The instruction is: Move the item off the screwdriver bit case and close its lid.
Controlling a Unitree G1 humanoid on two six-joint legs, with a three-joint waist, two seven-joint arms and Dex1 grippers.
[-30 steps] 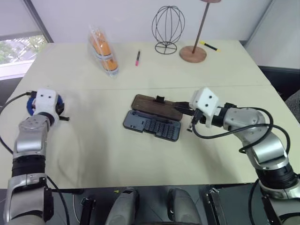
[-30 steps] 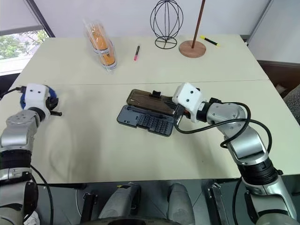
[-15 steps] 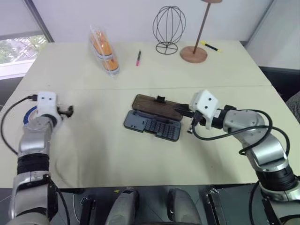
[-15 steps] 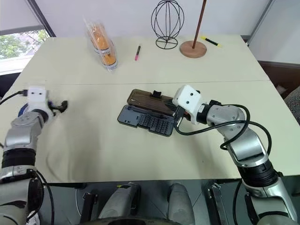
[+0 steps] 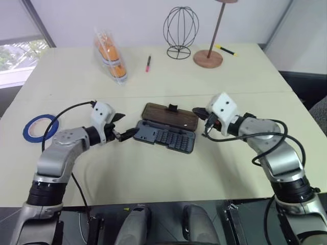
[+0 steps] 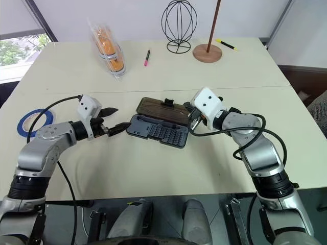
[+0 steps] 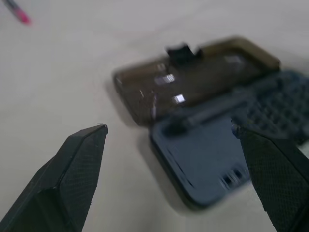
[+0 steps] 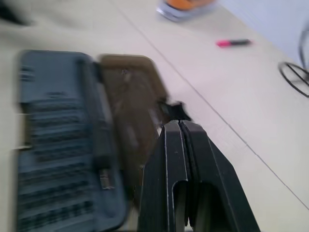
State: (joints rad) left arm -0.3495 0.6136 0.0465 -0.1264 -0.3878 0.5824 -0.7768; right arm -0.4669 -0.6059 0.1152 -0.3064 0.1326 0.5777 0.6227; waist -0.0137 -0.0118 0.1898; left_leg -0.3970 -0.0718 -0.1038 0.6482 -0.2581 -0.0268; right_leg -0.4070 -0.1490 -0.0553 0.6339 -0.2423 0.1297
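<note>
The blue tape roll (image 5: 40, 127) is lying flat on the worktop (image 5: 153, 173) well off to my left, clear of the screwdriver bit case (image 5: 166, 136), so what is left is the lid (image 5: 171, 115) — it is lying folded open, flat on the worktop on the far side of the tray, latch tab facing away from me.

I am bringing my left gripper (image 5: 124, 130) in at the case's left end with its fingers spread wide and nothing between them. To close well, I judge I should be steadying the tray at that end, not nudging it, since the case looks light enough to slide. My right gripper (image 5: 201, 117) is pinched shut and empty, its tip sitting just beside the lid's right end (whether it is touching, I cannot tell). It should be getting under that outer edge, lifting and swinging the lid toward me over the bits, then pressing the latch home.

Both forearms are angling inward, nearly level and dipping slightly — one on each end of the case.
</note>
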